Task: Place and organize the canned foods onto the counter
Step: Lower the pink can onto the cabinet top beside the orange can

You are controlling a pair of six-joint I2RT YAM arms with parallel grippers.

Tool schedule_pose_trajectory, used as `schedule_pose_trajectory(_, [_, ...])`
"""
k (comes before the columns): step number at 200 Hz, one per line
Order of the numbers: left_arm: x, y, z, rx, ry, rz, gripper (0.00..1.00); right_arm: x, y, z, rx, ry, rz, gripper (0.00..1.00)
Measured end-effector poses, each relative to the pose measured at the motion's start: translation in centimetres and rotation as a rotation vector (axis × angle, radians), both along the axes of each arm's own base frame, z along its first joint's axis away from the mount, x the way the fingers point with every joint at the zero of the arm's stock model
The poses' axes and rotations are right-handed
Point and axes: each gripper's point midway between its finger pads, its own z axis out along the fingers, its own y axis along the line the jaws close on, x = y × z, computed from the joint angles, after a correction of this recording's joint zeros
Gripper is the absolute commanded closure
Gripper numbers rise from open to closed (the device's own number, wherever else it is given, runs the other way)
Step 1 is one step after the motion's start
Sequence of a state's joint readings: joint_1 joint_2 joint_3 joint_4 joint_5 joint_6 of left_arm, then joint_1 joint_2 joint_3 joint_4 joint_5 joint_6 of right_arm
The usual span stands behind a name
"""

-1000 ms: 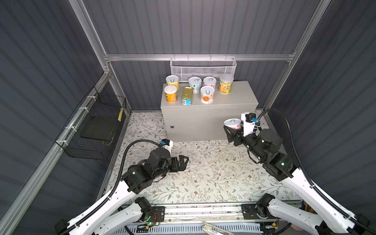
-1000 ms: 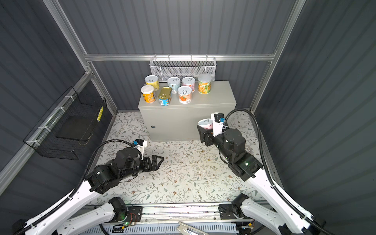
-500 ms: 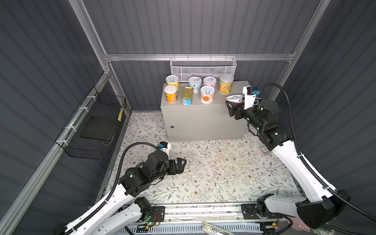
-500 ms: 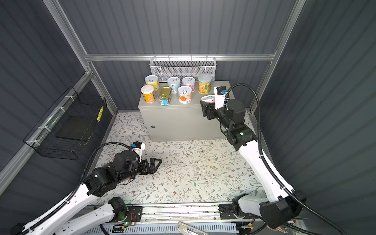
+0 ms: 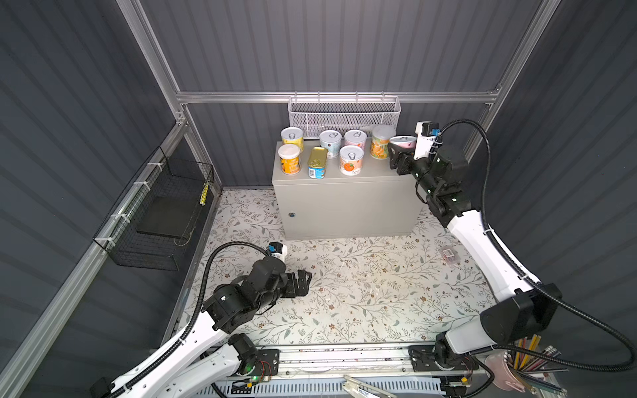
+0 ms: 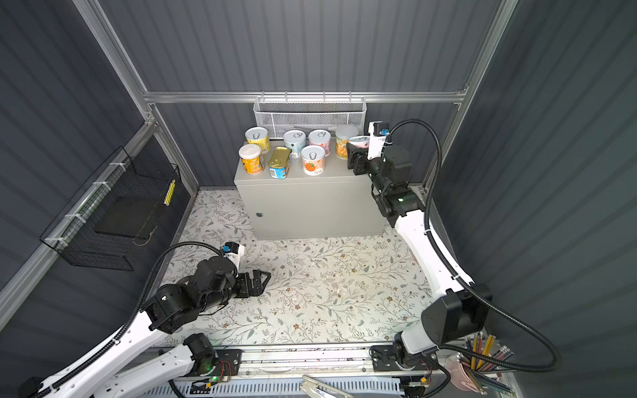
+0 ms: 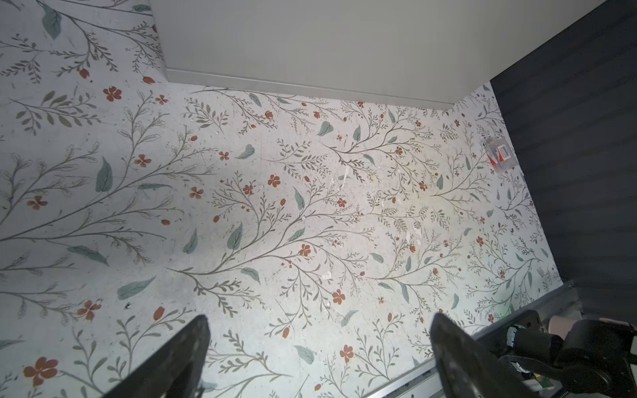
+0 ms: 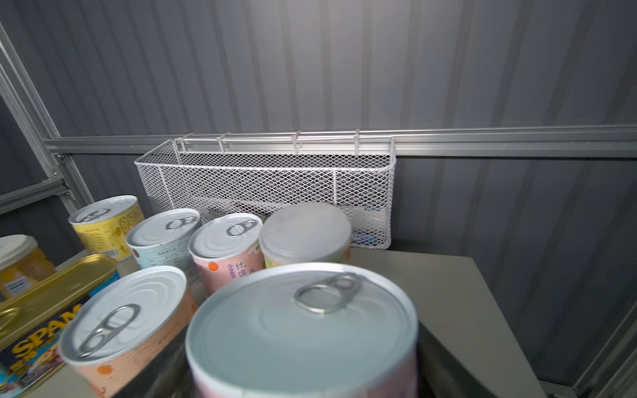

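Note:
The counter (image 5: 344, 203) is a light-grey cabinet, and several canned foods stand on the left half of its top. Among them are a gold rectangular tin (image 5: 317, 162), a peach-labelled can (image 5: 351, 160) and a tall orange can (image 5: 381, 141). My right gripper (image 5: 397, 155) is shut on a pink can (image 5: 402, 142) with a silver pull-tab lid. It holds the can upright over the counter's right part, beside the tall orange can. In the right wrist view the pink can (image 8: 303, 337) fills the foreground. My left gripper (image 5: 305, 279) hangs open and empty over the floral floor.
A white mesh basket (image 5: 343, 113) hangs on the back rail just behind the cans. A black wire basket (image 5: 162, 213) is fixed to the left wall. A small clear packet (image 5: 448, 254) lies on the floor at the right. A pink cup of pencils (image 5: 517, 368) stands at the front right.
My right arm has carried the pink can from in front of the counter up and back, over the right part of its top. The left arm has drawn back a little, still open.

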State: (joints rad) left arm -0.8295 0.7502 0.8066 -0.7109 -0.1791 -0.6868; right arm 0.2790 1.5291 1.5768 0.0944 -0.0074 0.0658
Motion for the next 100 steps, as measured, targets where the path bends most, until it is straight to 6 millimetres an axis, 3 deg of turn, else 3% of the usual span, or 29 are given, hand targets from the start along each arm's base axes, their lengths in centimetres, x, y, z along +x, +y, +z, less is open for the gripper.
schedule_pose_trajectory(32, [0.1, 0.5, -0.3, 0.036, -0.006, 0.007, 0.0, 2.3, -0.8, -1.6, -0.01, 0.008, -0.073, 0.38])
schedule_pose_trajectory(64, [0.2, 1.0, -0.5, 0.064, -0.015, 0.015, 0.0, 2.8, -1.8, -1.9, -0.004, -0.005, -0.122, 0.37])
schedule_pose_trajectory(100, [0.4, 1.0, -0.8, 0.086, -0.013, 0.015, 0.0, 3.2, -2.6, -1.8, -0.003, -0.012, -0.144, 0.24])
